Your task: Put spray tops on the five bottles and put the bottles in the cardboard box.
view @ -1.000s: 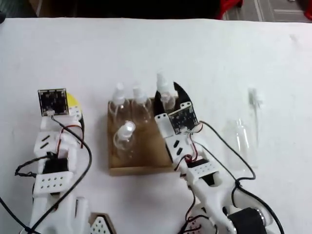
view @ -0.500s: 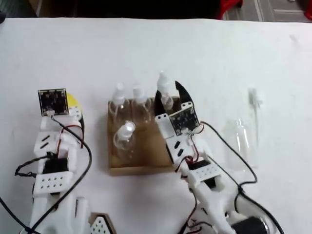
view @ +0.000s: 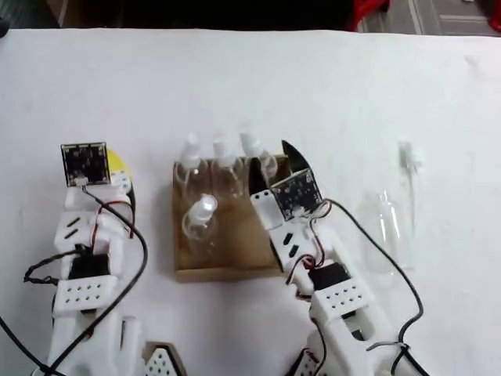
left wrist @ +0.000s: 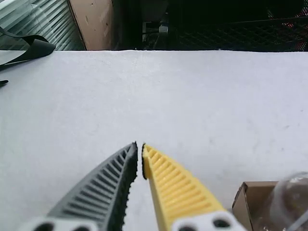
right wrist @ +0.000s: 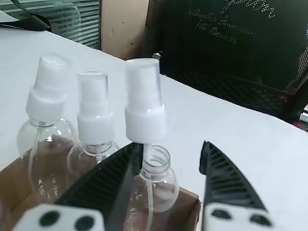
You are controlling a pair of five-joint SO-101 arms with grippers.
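Observation:
The cardboard box holds several clear bottles. Two capped ones stand along its far wall, and another capped bottle is nearer the front. A third back-row bottle is in the far right corner. Its spray top rides loose above the bare threaded neck, with the tube inside. My right gripper is open just in front of this bottle, one black finger beside it. My left gripper is shut and empty, left of the box over bare table.
An uncapped bottle lies on the table to the right of the box, with a loose spray top beyond it. White cloth covers the table. Cables trail from both arms at the near edge.
The right arm has drawn back toward the near edge. The third bottle's top has shifted left and lower, into line with the other two.

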